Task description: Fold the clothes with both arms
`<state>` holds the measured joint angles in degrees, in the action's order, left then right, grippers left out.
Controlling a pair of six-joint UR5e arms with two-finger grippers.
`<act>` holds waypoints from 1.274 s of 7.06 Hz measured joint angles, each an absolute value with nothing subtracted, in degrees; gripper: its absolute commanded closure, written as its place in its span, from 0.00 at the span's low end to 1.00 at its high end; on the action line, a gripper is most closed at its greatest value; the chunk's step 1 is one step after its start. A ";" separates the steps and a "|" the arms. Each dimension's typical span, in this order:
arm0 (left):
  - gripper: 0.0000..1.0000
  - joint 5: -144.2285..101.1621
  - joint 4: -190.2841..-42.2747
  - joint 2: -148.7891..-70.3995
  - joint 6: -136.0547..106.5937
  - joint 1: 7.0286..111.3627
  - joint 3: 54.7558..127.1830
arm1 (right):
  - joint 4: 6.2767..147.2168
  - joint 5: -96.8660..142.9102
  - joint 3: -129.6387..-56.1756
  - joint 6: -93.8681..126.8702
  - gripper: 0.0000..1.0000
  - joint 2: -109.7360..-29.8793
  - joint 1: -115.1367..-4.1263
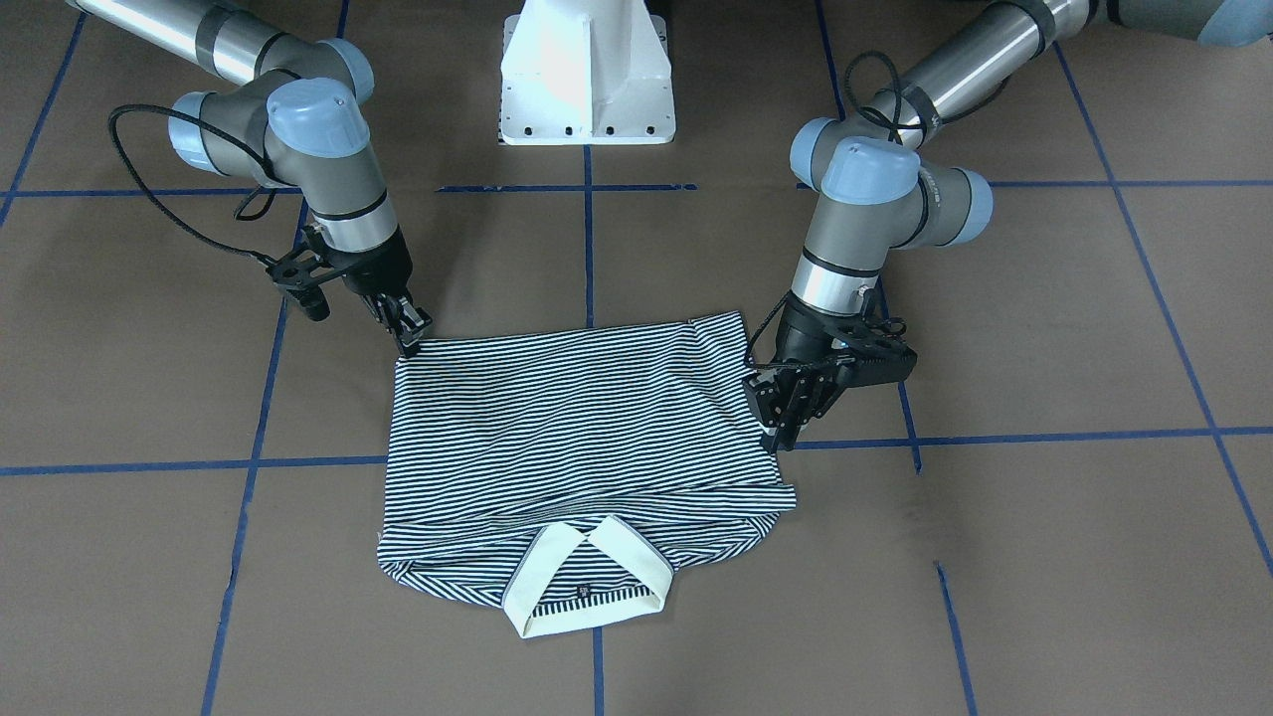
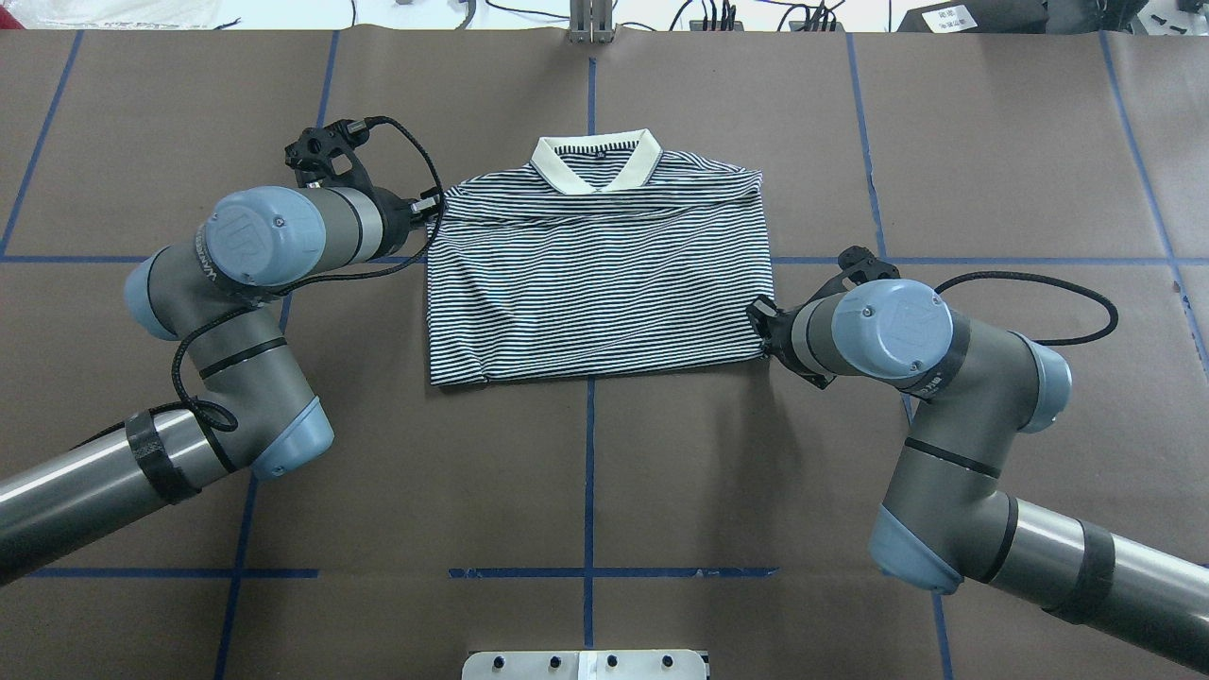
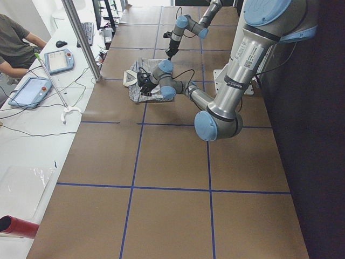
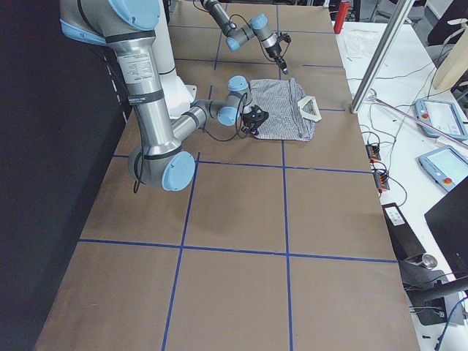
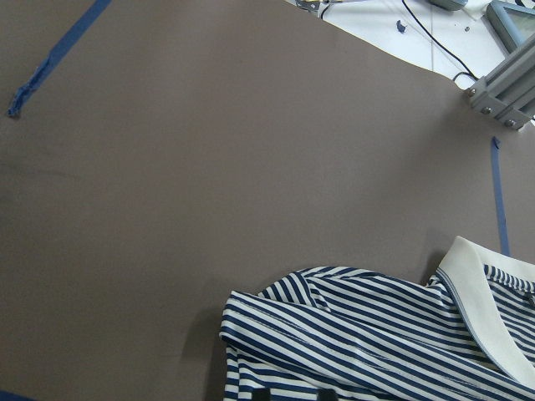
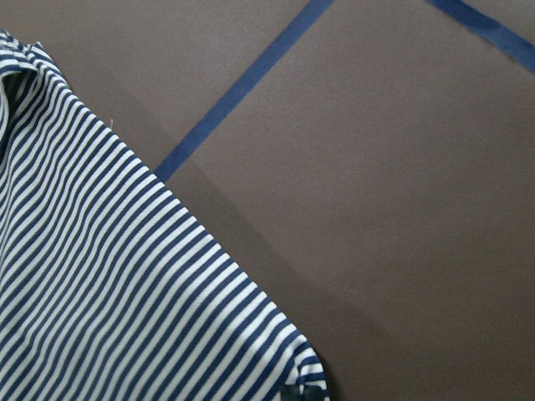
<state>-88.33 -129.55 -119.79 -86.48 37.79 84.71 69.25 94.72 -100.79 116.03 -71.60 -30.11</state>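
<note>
- Brown paper covers the table [image 2: 604,491], which is marked into squares by blue tape lines [image 2: 589,453].
- Task item: one striped polo shirt [image 2: 595,283] lies flat near the middle of the table, across the centre tape line. It is folded into a rough rectangle with the sleeves turned in.
- Orientation: the cream collar [image 2: 642,165] is at the end away from the robot. The straight folded edge faces the white pedestal base [image 1: 587,75].
- Right gripper [image 1: 409,341]: it is set on the shirt's corner nearest the robot on the right side. The fingers are drawn together to a point. The right wrist view shows a dark fingertip lying over that striped corner, so it appears to be pinching the cloth.
- Left gripper [image 1: 779,438]: it is at the shirt's left side edge, hovering above the cloth, and the overhead view places it near the shoulder end. The fingers narrow to a tip there, but they are part open and do not grip any fabric.
- Arms: the left arm [image 2: 246,246] and right arm [image 2: 897,331] each reach in from their own side, with elbows bent outward.
- Surroundings: a person [image 3: 13,40] sits at a white bench beyond the table's far edge, with two handheld control screens [image 3: 59,60] nearby.
</note>
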 measured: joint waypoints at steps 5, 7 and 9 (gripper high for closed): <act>0.69 -93.26 -129.31 -119.78 -87.05 37.36 88.69 | 69.45 96.83 -129.14 118.32 0.81 -100.27 -17.51; 0.67 -98.83 -128.89 -119.66 -91.30 35.91 92.80 | 69.51 97.54 -133.41 120.10 0.00 -106.24 -7.94; 0.57 -100.98 -128.22 -117.24 -97.69 31.69 99.32 | 69.52 96.68 -134.04 120.58 0.00 -108.87 -3.10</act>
